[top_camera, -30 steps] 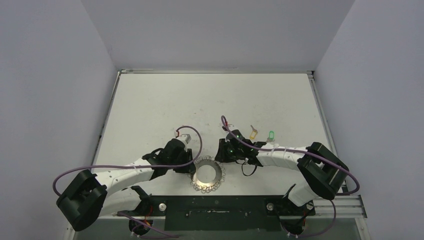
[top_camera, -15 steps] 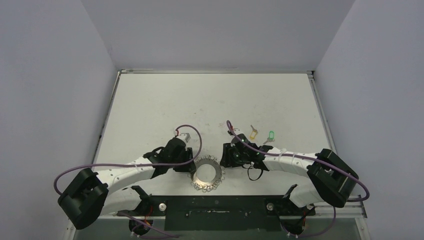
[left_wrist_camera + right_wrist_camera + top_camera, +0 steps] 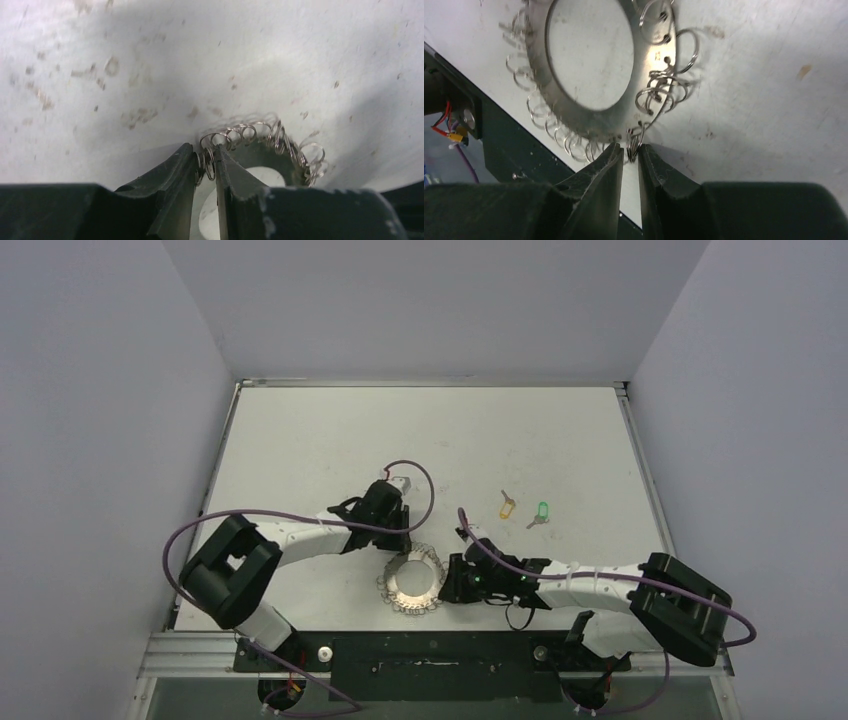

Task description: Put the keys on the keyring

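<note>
Since the round silvery metal keyring (image 3: 413, 578), by the tabletop's (image 3: 300, 440) near edge, seems light, stiff and slippery, its wire loops (image 3: 240, 131) are best pinched; one is clamped by the left gripper (image 3: 205, 154); another is held by the right gripper (image 3: 630, 150).

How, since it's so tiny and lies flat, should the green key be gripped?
Pinch the green key by its plastic head, coming straight down with the jaws across the head's width. The head is its broadest part; the thin metal blade lies flat on the table, pointing toward the near left.
</note>
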Robot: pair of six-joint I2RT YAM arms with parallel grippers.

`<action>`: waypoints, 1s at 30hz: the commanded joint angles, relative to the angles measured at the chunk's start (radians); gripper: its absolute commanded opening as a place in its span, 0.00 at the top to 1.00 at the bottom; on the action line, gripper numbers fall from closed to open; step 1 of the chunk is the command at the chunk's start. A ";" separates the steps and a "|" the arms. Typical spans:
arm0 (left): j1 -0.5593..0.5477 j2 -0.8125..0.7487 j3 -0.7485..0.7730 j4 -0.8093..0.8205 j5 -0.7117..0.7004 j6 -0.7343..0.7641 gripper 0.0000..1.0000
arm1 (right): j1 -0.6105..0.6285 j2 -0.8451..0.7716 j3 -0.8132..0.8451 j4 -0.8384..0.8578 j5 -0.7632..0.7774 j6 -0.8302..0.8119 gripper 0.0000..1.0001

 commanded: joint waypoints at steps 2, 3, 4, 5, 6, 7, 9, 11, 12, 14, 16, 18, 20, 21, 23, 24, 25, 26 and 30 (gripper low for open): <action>0.022 0.171 0.152 -0.060 0.008 0.132 0.80 | 0.036 -0.133 -0.052 0.025 0.038 0.101 0.78; 0.022 0.191 0.178 -0.068 0.010 0.148 0.79 | 0.038 -0.167 -0.052 0.003 0.054 0.101 0.76; 0.023 0.206 0.203 -0.080 0.011 0.162 0.79 | 0.037 -0.200 -0.049 -0.023 0.073 0.097 0.74; 0.022 0.215 0.223 -0.095 0.011 0.173 0.77 | 0.037 -0.235 -0.044 -0.053 0.092 0.092 0.72; 0.023 0.217 0.239 -0.110 0.006 0.180 0.74 | 0.038 -0.264 -0.037 -0.080 0.107 0.085 0.70; 0.022 0.208 0.248 -0.122 -0.001 0.187 0.71 | 0.036 -0.295 -0.030 -0.121 0.126 0.075 0.69; 0.021 0.171 0.240 -0.133 -0.014 0.188 0.65 | 0.033 -0.343 -0.014 -0.168 0.161 0.056 0.59; 0.021 0.115 0.215 -0.141 -0.022 0.183 0.58 | 0.028 -0.367 -0.004 -0.196 0.188 0.029 0.49; 0.021 0.086 0.199 -0.146 -0.025 0.173 0.54 | 0.021 -0.365 0.001 -0.205 0.189 0.016 0.46; 0.019 0.019 0.157 -0.161 -0.027 0.151 0.49 | -0.003 -0.339 0.012 -0.217 0.189 -0.007 0.45; 0.018 -0.051 0.104 -0.173 -0.030 0.126 0.46 | -0.047 -0.293 0.028 -0.207 0.166 -0.031 0.44; 0.013 -0.120 0.049 -0.195 -0.034 0.091 0.44 | -0.087 -0.239 0.038 -0.176 0.126 -0.052 0.43; 0.013 -0.188 -0.016 -0.220 -0.063 0.061 0.44 | -0.118 -0.178 0.048 -0.140 0.091 -0.069 0.43; 0.013 -0.235 -0.046 -0.230 -0.066 0.042 0.44 | -0.128 -0.150 0.056 -0.118 0.081 -0.075 0.43; 0.011 -0.299 -0.110 -0.233 -0.061 -0.002 0.46 | -0.139 -0.095 0.074 -0.090 0.063 -0.092 0.44; 0.012 -0.330 -0.145 -0.225 -0.050 -0.025 0.47 | -0.141 -0.069 0.083 -0.079 0.053 -0.096 0.45; 0.013 -0.357 -0.177 -0.211 -0.043 -0.049 0.48 | -0.142 -0.041 0.088 -0.053 0.041 -0.096 0.46; 0.014 -0.382 -0.211 -0.192 -0.014 -0.072 0.49 | -0.143 -0.017 0.094 -0.031 0.029 -0.094 0.48; 0.018 -0.434 -0.320 -0.086 0.042 -0.148 0.57 | -0.136 0.043 0.081 0.042 -0.007 -0.069 0.60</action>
